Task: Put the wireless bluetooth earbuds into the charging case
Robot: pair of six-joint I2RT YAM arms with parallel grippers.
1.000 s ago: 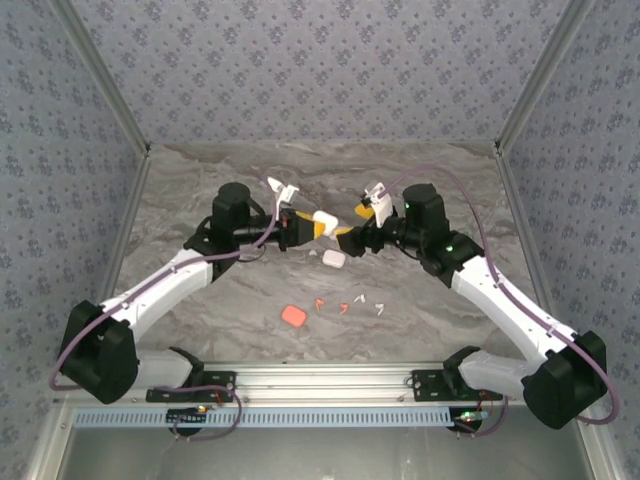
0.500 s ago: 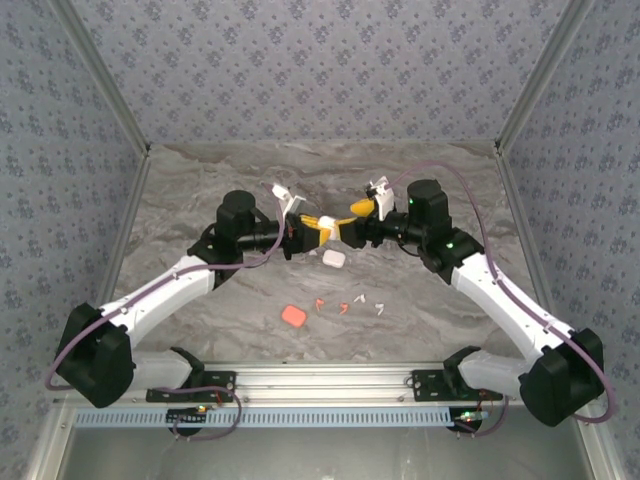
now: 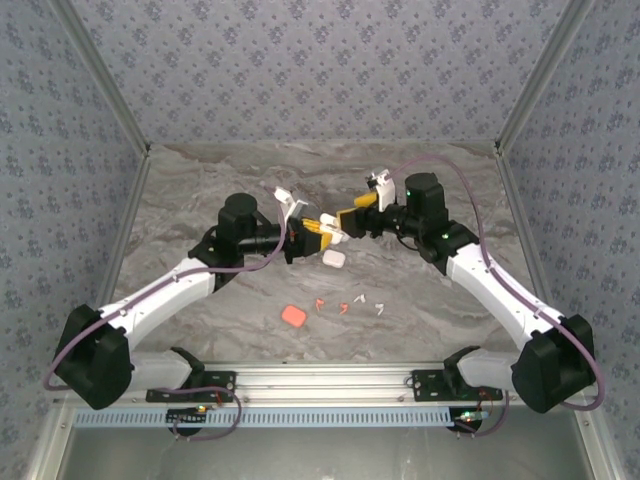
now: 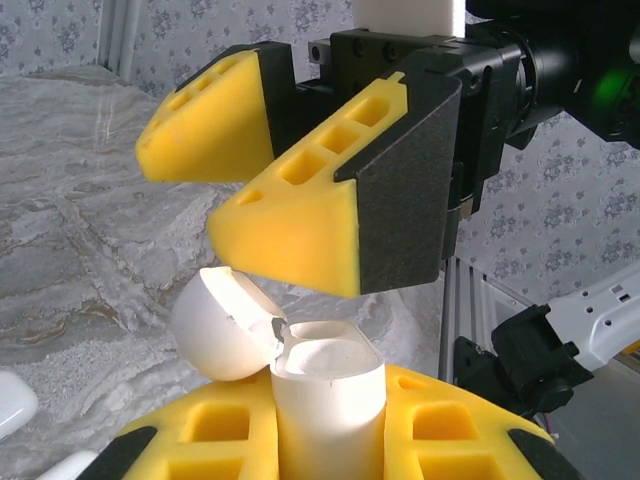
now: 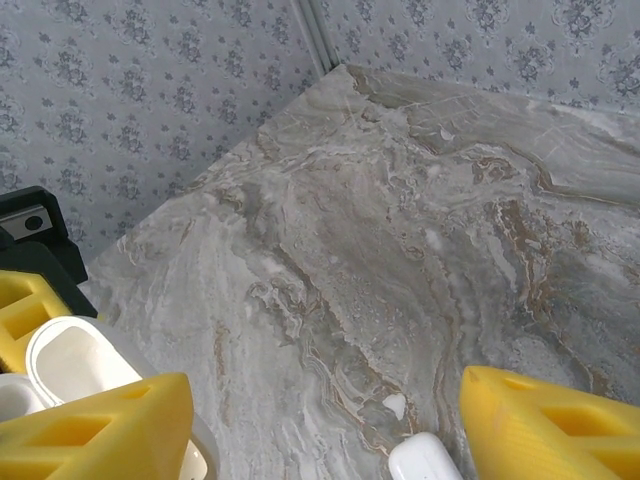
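White charging case (image 4: 325,392), open, upright, tiny earbuds (image 3: 345,307) lying scattered

case (image 4: 325,385) white | fingers (image 4: 300,225) yellow | table (image 5: 400,250) grey marble | walls (image 3: 300,70) grey floral

right fingers (image 4: 300,225) moved only slightly, still close to the white case (image 4: 326,400) in the left fingers (image 4: 440,430), their gap narrower, lid (image 4: 220,325) now flipped open

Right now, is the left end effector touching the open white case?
Touching. In the left wrist view, the left end effector clamps the open white case on both sides.
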